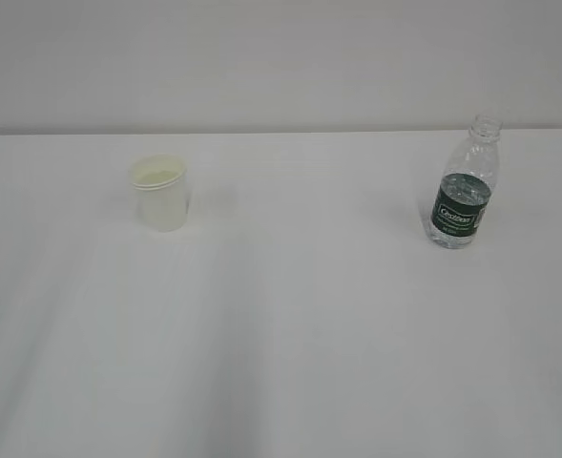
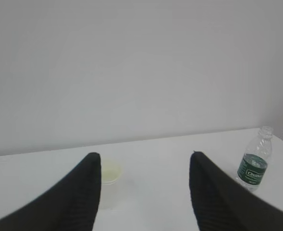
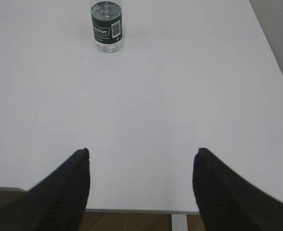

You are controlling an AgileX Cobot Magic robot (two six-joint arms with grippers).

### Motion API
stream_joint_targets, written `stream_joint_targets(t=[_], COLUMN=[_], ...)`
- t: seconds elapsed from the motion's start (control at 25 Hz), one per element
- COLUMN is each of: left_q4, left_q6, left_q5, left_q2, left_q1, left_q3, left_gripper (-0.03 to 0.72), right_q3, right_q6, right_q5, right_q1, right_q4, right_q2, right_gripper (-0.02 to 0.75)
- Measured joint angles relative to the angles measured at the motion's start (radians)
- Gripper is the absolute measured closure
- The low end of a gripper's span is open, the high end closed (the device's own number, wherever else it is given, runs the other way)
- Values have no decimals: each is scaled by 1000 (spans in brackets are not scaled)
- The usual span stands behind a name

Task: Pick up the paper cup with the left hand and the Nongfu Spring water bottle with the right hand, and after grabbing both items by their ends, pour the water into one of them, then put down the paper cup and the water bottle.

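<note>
The white paper cup (image 1: pixel 159 192) stands upright on the left part of the white table (image 1: pixel 290 315); the left wrist view shows this paper cup (image 2: pixel 110 180) just right of the left finger. The Nongfu Spring water bottle (image 1: pixel 464 186), clear with a dark green label and no cap, stands upright at the right, holding some water. It also appears far off as the bottle (image 2: pixel 254 161) and the bottle (image 3: pixel 106 25). My left gripper (image 2: pixel 145 156) is open and holds nothing. My right gripper (image 3: pixel 142 151) is open over the table's near edge, empty. Neither arm shows in the exterior view.
A plain pale wall (image 1: pixel 281 57) rises behind the table. The table's near edge (image 3: pixel 131 210) with wooden floor (image 3: pixel 127 221) below it and a white table leg (image 3: pixel 178 222) shows in the right wrist view. The table's right edge (image 3: pixel 273 53) runs diagonally there.
</note>
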Motion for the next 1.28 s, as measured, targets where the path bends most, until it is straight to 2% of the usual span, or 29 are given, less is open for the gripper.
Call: stream_joint_targets(t=[0.12, 0.24, 0.28, 0.44, 0.64, 0.76, 0.96, 1.04, 1.28], left_q4=[-41, -158, -222, -674, -1099, -1242, -1429, -1520, -1741], left_q6=[0, 32, 98, 528, 934, 1185, 1494, 1585, 1759], left_q5=[43, 99, 117, 257, 802, 1006, 1104, 1174, 1315], left_q2=[0, 0, 0, -7, -96, -181, -265, -274, -278], left_q1=[0, 0, 0, 0, -1, -1, -1, -1, -1], left_q3=[0, 0, 4, 46, 53, 53, 23, 0, -15], left_gripper=[271, 271, 271, 271, 271, 274, 275, 276, 309], right_q3=[0, 0, 0, 0, 0, 0, 0, 0, 0], right_q6=[0, 0, 0, 0, 0, 0, 0, 0, 0], right_q5=[0, 0, 0, 0, 0, 0, 0, 0, 0], right_q1=[0, 0, 0, 0, 0, 0, 0, 0, 0], right_q4=[0, -2, -2, -2, -4, -4, -6, -6, -7], right_q2=[0, 0, 0, 0, 0, 0, 0, 0, 0], right_gripper=[237, 237, 237, 237, 237, 237, 237, 237, 237])
